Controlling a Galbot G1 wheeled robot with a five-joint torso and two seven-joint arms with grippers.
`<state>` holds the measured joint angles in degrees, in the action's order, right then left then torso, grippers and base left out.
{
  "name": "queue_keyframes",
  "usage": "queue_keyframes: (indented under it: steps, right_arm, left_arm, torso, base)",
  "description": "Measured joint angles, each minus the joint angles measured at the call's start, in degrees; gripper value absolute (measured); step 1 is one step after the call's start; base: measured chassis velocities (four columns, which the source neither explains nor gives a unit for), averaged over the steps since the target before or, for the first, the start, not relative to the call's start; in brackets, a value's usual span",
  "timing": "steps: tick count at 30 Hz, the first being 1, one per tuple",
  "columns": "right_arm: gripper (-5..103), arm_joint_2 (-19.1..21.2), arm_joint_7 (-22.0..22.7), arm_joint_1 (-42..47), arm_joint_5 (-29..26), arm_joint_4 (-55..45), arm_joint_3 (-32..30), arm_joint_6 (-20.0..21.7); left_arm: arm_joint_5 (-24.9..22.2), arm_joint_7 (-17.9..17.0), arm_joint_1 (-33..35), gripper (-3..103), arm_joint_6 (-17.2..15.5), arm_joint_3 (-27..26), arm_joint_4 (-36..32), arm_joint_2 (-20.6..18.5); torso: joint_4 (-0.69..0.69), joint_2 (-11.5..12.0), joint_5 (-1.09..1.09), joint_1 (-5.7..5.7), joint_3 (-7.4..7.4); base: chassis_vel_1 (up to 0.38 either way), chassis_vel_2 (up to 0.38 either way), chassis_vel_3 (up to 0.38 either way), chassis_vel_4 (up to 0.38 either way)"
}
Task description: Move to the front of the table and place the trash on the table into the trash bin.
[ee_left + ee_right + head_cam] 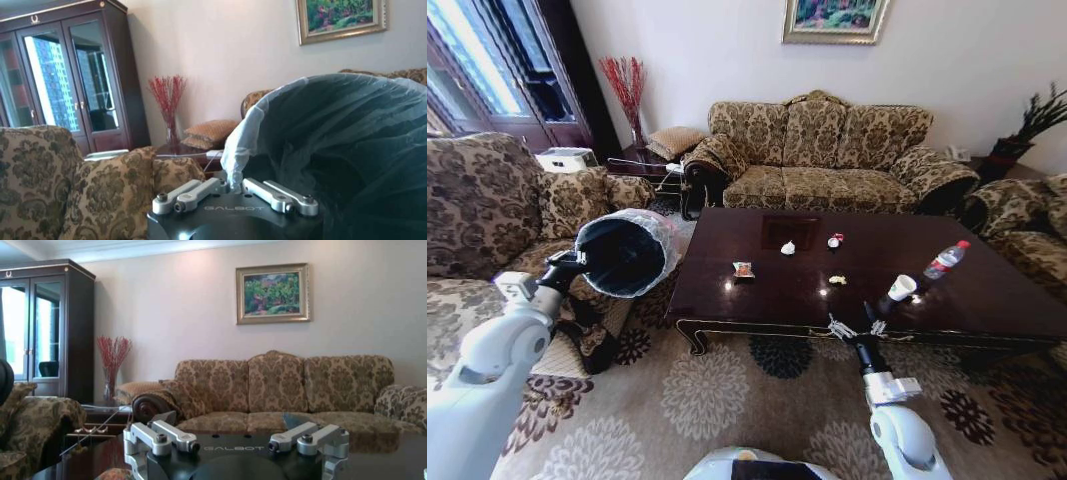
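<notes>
Left claw point(577, 262) clamps trash bin point(627, 250) rim — table point(987, 300) alongside.

Left pincer point(577, 262) clamped, right pincer point(857, 327) spread.

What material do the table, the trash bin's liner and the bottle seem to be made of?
The table: probably dark wood with glossy varnish, since it reflects light. The trash bin liner: thin translucent plastic film, wrinkled at the rim. The water bottle: clear plastic, red cap.
</notes>
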<state>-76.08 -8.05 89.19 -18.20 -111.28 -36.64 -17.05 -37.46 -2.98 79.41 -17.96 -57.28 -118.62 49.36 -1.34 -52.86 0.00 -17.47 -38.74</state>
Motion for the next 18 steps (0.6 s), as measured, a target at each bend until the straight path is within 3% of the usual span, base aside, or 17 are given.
queue_keyframes:
  steps: [18]
  right_arm:
    - [100, 0.0, 0.0, 0.0, 0.0, 0.0, 0.0, 0.0]
  left_arm:
    - [0.0, 0.0, 0.0, 0, 0.0, 0.0, 0.0, 0.0]
  torso:
    - [0.0, 0.0, 0.0, 0.0, 0.0]
  base:
    - [0.0, 0.0, 0.0, 0.0]
